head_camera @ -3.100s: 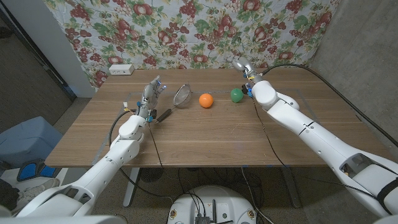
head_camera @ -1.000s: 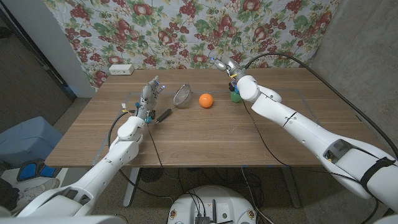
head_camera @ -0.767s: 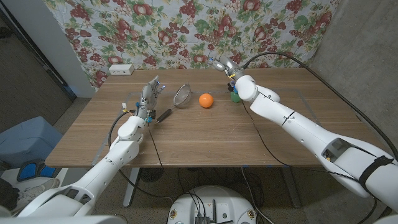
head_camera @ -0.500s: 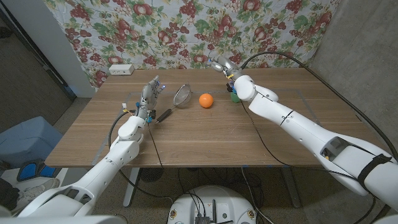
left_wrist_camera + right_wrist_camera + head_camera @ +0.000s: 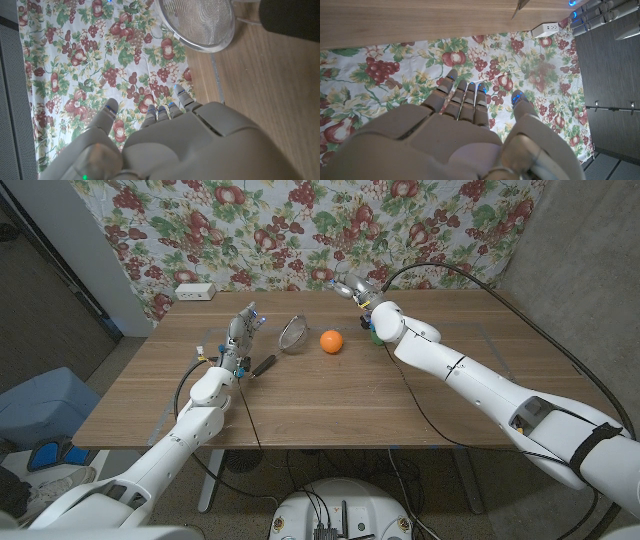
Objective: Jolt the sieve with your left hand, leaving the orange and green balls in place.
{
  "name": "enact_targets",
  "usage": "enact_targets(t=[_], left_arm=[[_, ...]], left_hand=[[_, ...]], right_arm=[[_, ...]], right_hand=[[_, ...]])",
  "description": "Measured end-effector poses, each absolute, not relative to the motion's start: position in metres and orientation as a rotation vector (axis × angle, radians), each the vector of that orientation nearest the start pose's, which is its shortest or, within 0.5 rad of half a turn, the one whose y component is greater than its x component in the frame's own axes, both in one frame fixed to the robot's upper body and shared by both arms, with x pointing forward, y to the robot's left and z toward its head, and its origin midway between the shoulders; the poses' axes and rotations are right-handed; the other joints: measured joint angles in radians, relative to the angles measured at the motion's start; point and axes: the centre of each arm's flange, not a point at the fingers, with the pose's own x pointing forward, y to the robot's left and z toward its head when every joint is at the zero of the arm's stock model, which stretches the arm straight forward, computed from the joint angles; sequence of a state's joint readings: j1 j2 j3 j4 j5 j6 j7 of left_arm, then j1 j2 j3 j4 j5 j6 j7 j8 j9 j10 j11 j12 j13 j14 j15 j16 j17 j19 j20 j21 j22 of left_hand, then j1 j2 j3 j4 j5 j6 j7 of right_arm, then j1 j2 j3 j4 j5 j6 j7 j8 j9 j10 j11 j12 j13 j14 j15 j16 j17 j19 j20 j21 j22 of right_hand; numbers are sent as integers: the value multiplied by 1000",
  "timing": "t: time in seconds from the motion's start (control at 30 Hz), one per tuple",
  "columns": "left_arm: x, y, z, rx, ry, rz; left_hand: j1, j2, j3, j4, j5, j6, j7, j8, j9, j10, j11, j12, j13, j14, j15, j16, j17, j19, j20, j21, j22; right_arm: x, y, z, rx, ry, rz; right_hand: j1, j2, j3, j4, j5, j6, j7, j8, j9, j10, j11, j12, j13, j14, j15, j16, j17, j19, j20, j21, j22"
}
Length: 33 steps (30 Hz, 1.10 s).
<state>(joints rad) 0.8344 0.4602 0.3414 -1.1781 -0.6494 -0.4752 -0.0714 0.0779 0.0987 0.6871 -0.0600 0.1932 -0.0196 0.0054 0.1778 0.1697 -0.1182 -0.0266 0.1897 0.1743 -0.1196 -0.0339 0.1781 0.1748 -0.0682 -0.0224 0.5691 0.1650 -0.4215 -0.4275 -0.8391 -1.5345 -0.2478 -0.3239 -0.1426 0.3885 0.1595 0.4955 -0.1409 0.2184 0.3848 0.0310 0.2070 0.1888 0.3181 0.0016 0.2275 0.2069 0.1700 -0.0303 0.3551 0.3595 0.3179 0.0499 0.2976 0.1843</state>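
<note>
Your left hand [image 5: 241, 333] hovers with fingers spread, holding nothing. Your right hand [image 5: 356, 288] is raised at the table's far side, fingers extended, also holding nothing.

- Desk [image 5: 330, 395]: wooden top, grain running side to side.
- Floral cloth [image 5: 300, 220]: hung behind the desk's far edge, printed with fruit and leaves.
- White power strip [image 5: 194, 291]: at the desk's far left corner.
- Blue container [image 5: 45, 405]: on the floor, off the desk's left edge.
- Grey wall [image 5: 590, 270]: beyond the desk's right edge.
</note>
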Motion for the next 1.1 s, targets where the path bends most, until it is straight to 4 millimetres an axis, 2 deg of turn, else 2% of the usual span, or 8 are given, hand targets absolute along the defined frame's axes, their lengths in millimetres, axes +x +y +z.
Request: enact_targets(t=[0.2, 0.27, 0.83, 1.0, 1.1], left_arm=[[650, 309, -34, -81, -707, -168], [650, 310, -34, -81, -708, -168], [645, 310, -35, -80, -713, -171], [644, 310, -35, -81, -715, -170], [643, 310, -36, -82, -715, -169]], left_hand=[[0, 0, 0, 0, 0, 0, 0, 0, 0, 0, 0, 0, 0, 0, 0, 0, -1, 1, -1, 0, 0], [0, 0, 0, 0, 0, 0, 0, 0, 0, 0, 0, 0, 0, 0, 0, 0, -2, 1, -1, 0, 0], [-4, -4, 0, 0, 0, 0, 0, 0, 0, 0, 0, 0, 0, 0, 0, 0, -3, 6, 4, -11, 0], [-4, -4, 0, 0, 0, 0, 0, 0, 0, 0, 0, 0, 0, 0, 0, 0, -3, 6, 4, -11, 0], [-4, -4, 0, 0, 0, 0, 0, 0, 0, 0, 0, 0, 0, 0, 0, 0, -3, 6, 4, -11, 0]], right_arm=[[637, -66, 104, -1035, -695, 73], [638, -64, 103, -1041, -691, 73], [645, -51, 97, -1079, -664, 81], [646, -48, 96, -1090, -659, 81], [647, -45, 95, -1095, -658, 82]], right_hand=[[0, 0, 0, 0, 0, 1, -1, 0, 0, 4, -4, 0, 0, 0, 0, 0, 0, 0, 0, 0, 0], [16, -16, -4, -4, 0, 1, -1, 0, 0, 4, -4, 0, 0, 0, 0, 0, 0, 0, 0, 0, 0], [15, -17, -11, -11, -5, 10, 1, 0, 0, 3, -3, 0, 0, 5, 5, 0, 0, 8, 8, 0, 0], [6, -25, -15, -15, -6, 10, 1, 0, 0, 7, 0, 0, 0, 11, 0, 0, -3, 11, 11, 0, -3], [4, -44, -19, -19, -11, 10, 1, 0, 0, 13, -5, 0, 0, 11, 0, 0, -3, 15, 15, 0, -3]])
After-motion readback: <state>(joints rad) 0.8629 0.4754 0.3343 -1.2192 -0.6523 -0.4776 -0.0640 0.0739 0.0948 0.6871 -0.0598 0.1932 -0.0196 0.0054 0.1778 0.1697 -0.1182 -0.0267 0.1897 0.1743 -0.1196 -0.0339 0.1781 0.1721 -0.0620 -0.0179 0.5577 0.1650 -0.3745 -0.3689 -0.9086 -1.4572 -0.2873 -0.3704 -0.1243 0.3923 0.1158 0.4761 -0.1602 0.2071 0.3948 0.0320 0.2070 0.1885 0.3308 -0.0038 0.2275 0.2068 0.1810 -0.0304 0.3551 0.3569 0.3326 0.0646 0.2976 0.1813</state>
